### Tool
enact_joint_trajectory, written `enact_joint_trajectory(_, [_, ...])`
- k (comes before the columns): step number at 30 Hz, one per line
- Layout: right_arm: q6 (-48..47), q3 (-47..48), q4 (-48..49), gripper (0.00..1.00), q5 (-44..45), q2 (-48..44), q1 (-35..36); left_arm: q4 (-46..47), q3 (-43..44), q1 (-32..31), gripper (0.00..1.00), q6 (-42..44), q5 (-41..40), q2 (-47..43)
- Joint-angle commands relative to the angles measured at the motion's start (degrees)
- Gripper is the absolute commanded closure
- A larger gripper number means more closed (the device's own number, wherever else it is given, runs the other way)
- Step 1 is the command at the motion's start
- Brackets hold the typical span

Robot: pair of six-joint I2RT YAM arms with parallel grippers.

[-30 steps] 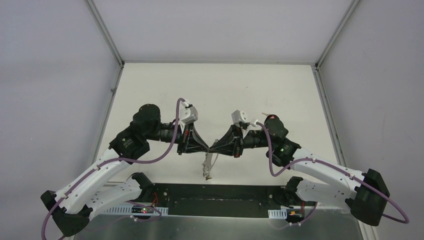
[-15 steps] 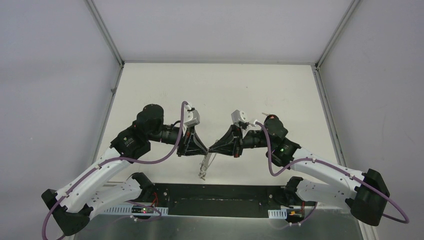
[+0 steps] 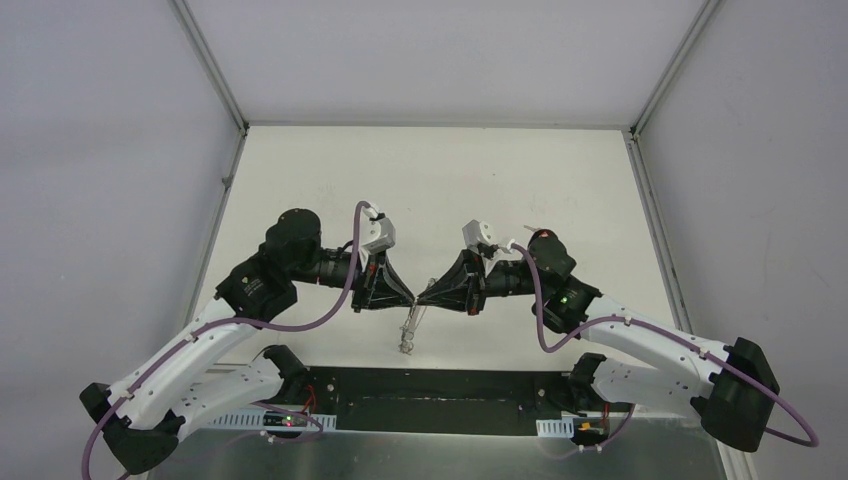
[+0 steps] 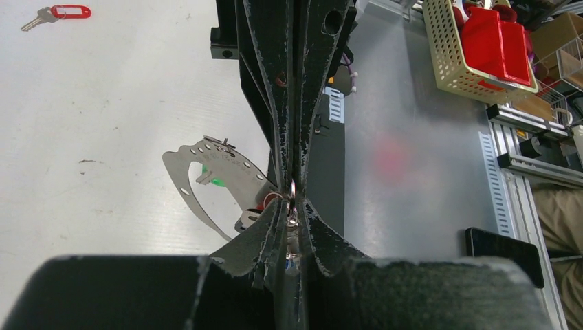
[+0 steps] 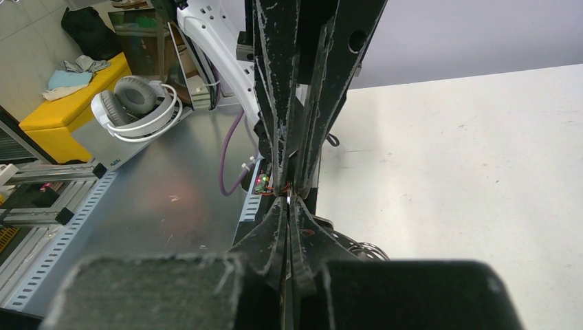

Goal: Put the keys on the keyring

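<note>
Above the near part of the tabletop [image 3: 440, 190] the left gripper [image 3: 412, 297] and the right gripper [image 3: 422, 296] meet tip to tip, the right jaws closed on the keyring [image 4: 177, 168], which hangs below them with keys [image 4: 216, 182] at it, while I cannot tell if the almost closed left jaws grip it.

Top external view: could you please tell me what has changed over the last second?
The hanging key bunch swung: its lower end drifted toward the left arm's side, so it now hangs more tilted. The left arm's wrist shifted briefly and settled almost where it began. Nothing was released: the left gripper and right gripper stayed pinched tip to tip on the bunch's top, and the right arm held its pose.
</note>
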Motion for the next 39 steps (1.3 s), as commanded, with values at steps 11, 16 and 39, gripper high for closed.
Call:
enact_joint_trajectory(11, [-0.5,0.3,3.0,1.0,0.9,-1.0,0.0,3.3,2.2,0.0,1.0,-1.3,-1.5,0.2])
enact_joint_trajectory(16, [-0.7,0.2,2.0,0.83,2.3,-1.3,0.1,-2.2,5.1,0.0,1.0,1.2,-4.0,0.8])
enact_joint_trajectory(39, [-1.5,-4.1,-4.4,0.31,14.0,-7.4,0.0,-42.9,28.2,-1.7,1.0,19.8,-23.6,20.8])
